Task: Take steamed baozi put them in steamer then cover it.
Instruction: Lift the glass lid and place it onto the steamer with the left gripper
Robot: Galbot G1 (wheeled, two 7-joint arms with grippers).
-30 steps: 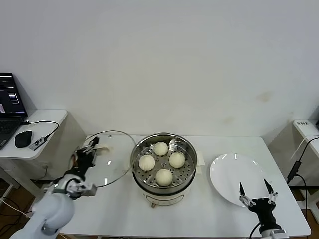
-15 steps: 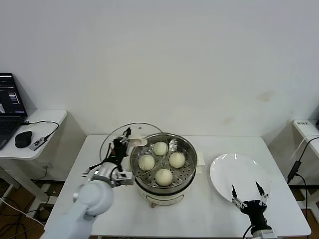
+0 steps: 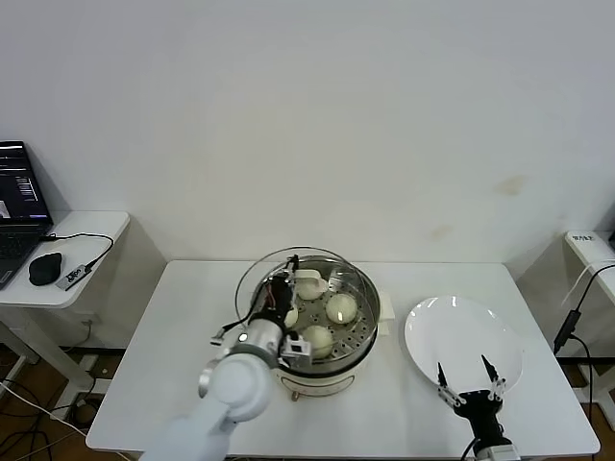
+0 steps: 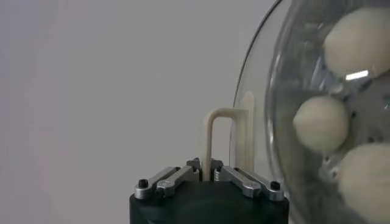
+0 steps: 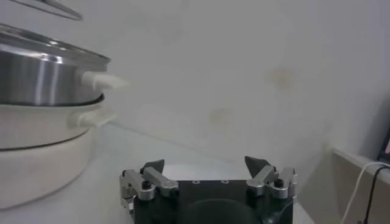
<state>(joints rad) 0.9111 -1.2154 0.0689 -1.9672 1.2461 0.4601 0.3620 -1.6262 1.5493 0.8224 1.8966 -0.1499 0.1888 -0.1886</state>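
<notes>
The steamer [image 3: 332,370], a shiny steel pot on a white base, stands mid-table with the cream-white baozi [image 3: 340,308] on its perforated tray. My left gripper [image 3: 280,292] is shut on the cream handle [image 4: 220,119] of the clear glass cover [image 3: 312,257] and holds it tilted just over the pot's left part. In the left wrist view three baozi [image 4: 320,124] show through the glass [image 4: 259,103]. My right gripper [image 3: 462,375] is open and empty at the near edge of the white plate [image 3: 461,327]; it shows open in its wrist view [image 5: 204,163].
A side table at the far left carries a laptop [image 3: 17,206] and a mouse [image 3: 44,269]. The steamer's steel wall [image 5: 42,76] and white base [image 5: 36,143] fill one side of the right wrist view. Cables hang at the table's right [image 3: 575,312].
My left gripper has carried the cover from the table's left side rightward to above the steamer. My right gripper has drifted a little left and lower.
</notes>
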